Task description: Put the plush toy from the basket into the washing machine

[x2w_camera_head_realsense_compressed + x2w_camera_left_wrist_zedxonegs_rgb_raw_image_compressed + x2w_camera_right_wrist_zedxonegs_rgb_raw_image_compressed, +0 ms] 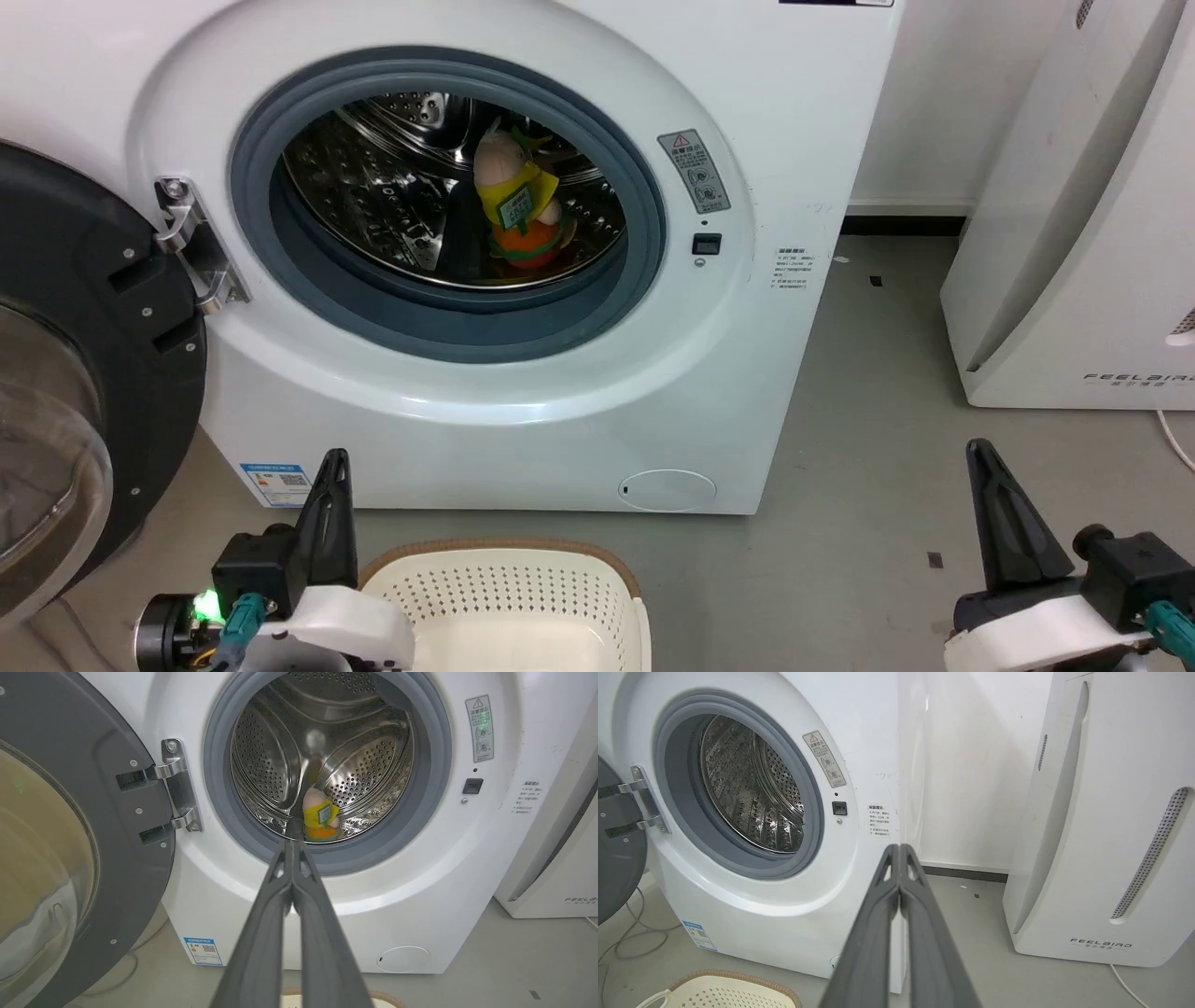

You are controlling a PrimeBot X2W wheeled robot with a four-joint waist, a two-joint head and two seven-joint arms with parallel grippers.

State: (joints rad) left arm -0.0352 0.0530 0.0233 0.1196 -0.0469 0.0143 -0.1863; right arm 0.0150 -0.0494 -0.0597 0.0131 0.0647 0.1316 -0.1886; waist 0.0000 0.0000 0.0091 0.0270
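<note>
**Resting hands closed, toy lying in the drum**

The left hand (333, 462) is seen with its two dark fingers pressed together, finger against finger. The right hand (980, 457) is closed the same way. The plush toy (518, 201) is found well beyond the left hand's fingertips. It is propped upright on the lower wall of the steel drum (373, 187) inside the washing machine (794, 140). The door (56, 308) is swung open to the left of the left hand. In the head view the basket (485, 588) is placed between the two hands, just beside the left one. In the left wrist view the toy is lined up just past the fingertips. In the right wrist view a white slanted appliance (1101, 835) is shown to the right of the right hand, with the washing machine to its left.
</note>
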